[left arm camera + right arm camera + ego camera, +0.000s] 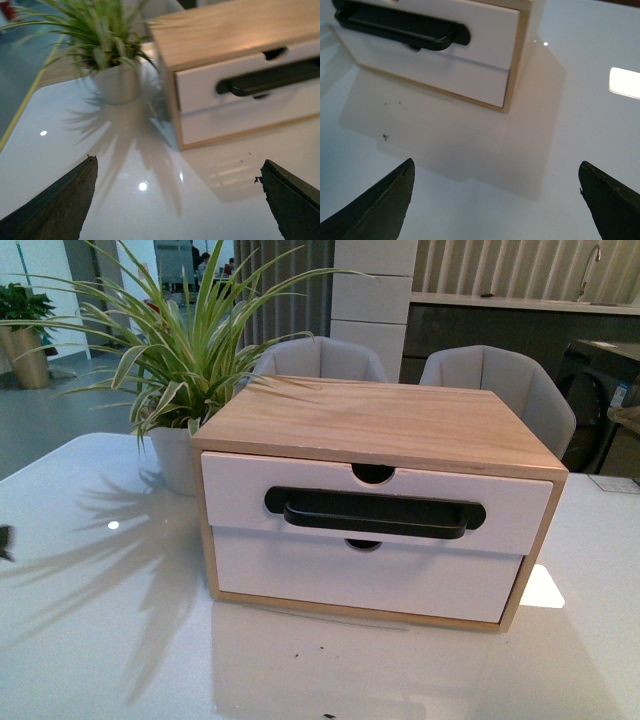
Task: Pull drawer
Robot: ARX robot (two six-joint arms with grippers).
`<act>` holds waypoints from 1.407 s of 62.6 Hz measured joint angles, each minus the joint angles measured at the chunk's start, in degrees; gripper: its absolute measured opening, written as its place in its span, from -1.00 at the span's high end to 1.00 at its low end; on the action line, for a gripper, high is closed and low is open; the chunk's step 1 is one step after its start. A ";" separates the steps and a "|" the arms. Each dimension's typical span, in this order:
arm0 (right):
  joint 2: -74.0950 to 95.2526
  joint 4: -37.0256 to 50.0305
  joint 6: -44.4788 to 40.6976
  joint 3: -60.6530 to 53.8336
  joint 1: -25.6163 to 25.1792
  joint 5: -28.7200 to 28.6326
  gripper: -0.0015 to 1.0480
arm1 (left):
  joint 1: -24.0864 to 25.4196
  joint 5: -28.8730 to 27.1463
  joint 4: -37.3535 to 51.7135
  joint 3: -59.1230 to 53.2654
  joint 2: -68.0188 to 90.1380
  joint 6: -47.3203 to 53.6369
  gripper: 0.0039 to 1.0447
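Observation:
A wooden box [385, 420] stands on the white table [100, 640], facing me. Its upper drawer [240, 490] has a white front, a long black bar handle [375, 513] in a black oval recess, and a half-round notch [373, 473] in the top edge. Below it is a plain white front [365, 575] without a handle. My left gripper [176, 167] hangs open over bare table, short of the box's left corner, with the handle [270, 80] far ahead. My right gripper [496, 165] is open too, off the box's right corner; the handle [400, 27] lies beyond it. Nothing is between either pair of fingers.
A potted spider plant [180, 360] in a white pot [175, 455] stands just left of and behind the box, its leaves reaching over the lid. Two grey chairs [495, 380] sit behind the table. A bright light patch [545, 588] lies right of the box.

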 joint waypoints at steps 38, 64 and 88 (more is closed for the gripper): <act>27.82 -13.51 -26.88 27.19 5.62 -6.29 -0.83 | -6.49 16.04 -10.19 30.69 36.15 27.67 -0.87; 39.36 -18.03 -35.28 37.31 9.62 -6.91 -0.83 | -8.79 19.28 -16.37 41.33 47.52 36.35 -0.87; 43.30 -19.67 -35.45 42.45 11.74 -8.55 -0.83 | -7.93 17.81 -16.59 45.94 55.01 39.30 -0.87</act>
